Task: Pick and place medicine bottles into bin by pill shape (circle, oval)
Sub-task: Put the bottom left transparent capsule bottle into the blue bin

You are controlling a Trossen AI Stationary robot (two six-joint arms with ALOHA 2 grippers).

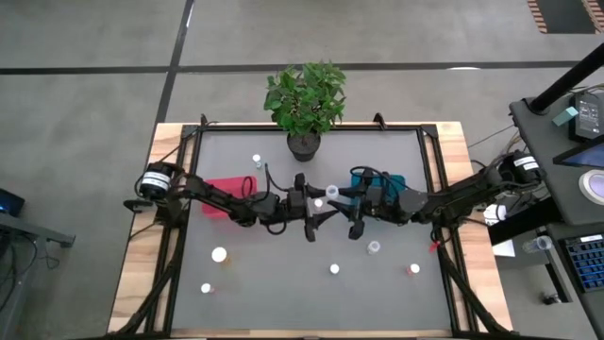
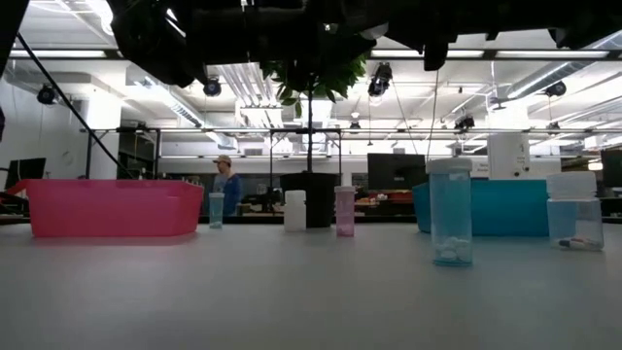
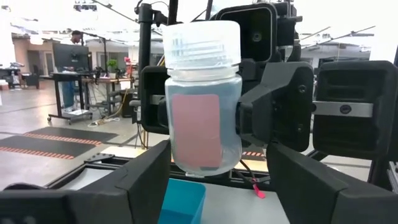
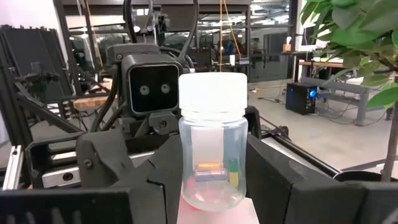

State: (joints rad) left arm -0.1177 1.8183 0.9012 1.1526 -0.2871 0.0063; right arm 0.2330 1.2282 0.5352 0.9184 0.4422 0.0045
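A clear medicine bottle with a white cap stands upright in the air over the table's middle. Its pink label faces the left wrist view, and small pills lie at its bottom. My right gripper is shut on it. My left gripper is open and faces it from the table's left, one finger on either side of the bottle's base; I cannot tell whether a finger touches it. The red bin lies under my left arm. The teal bin lies under my right arm. My right gripper pinches the lower part of the bottle's body between its two fingers, one on each side. The fingers lie level and come from the table's right. The bottle stands upright, cap up, lifted clear of the table.
Several small bottles stand on the mat: at the near left, at the near middle, at the near right, and at the far side. A potted plant stands at the far edge.
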